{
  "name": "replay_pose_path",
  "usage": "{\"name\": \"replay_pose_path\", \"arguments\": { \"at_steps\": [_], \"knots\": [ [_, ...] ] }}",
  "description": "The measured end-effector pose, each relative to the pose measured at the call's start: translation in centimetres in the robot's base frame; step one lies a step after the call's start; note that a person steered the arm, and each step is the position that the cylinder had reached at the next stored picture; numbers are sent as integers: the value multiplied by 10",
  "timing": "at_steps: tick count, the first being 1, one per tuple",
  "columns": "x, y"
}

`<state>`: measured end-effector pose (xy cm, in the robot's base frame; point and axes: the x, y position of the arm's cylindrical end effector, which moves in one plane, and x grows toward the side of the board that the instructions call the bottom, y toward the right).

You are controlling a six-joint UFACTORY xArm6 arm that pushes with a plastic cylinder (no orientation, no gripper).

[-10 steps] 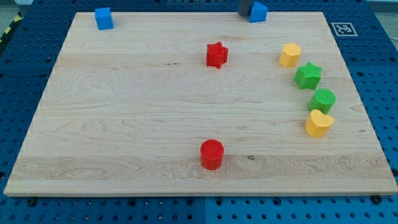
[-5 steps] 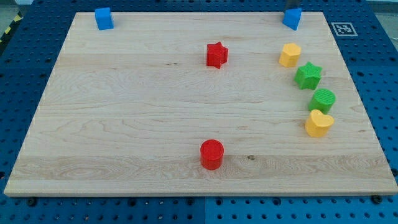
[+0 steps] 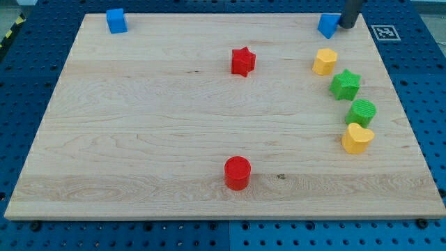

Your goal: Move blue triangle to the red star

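Note:
The blue triangle (image 3: 327, 25) sits near the board's top edge at the view's upper right. My tip (image 3: 346, 26) is right beside it on its right side, touching or nearly touching it. The red star (image 3: 242, 61) stands upper middle of the board, well to the left of and below the triangle.
A blue block (image 3: 116, 20) sits at the top left. A yellow block (image 3: 325, 61), green star (image 3: 345, 84), green cylinder (image 3: 362, 111) and yellow heart (image 3: 357, 138) curve down the right side. A red cylinder (image 3: 237, 172) stands at bottom middle. The wooden board (image 3: 139, 139) lies on a blue pegboard.
The blue triangle has moved right along the top edge from beside the rod. The rod stayed partly in view at the top edge, then came to the triangle's right side.

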<state>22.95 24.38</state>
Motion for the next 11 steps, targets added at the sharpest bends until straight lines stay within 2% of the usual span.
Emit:
{"name": "replay_pose_path", "arguments": {
  "at_steps": [3,4,6,11],
  "knots": [
    [8,-76],
    [24,-94],
    [47,-114],
    [57,-193]
  ]
}}
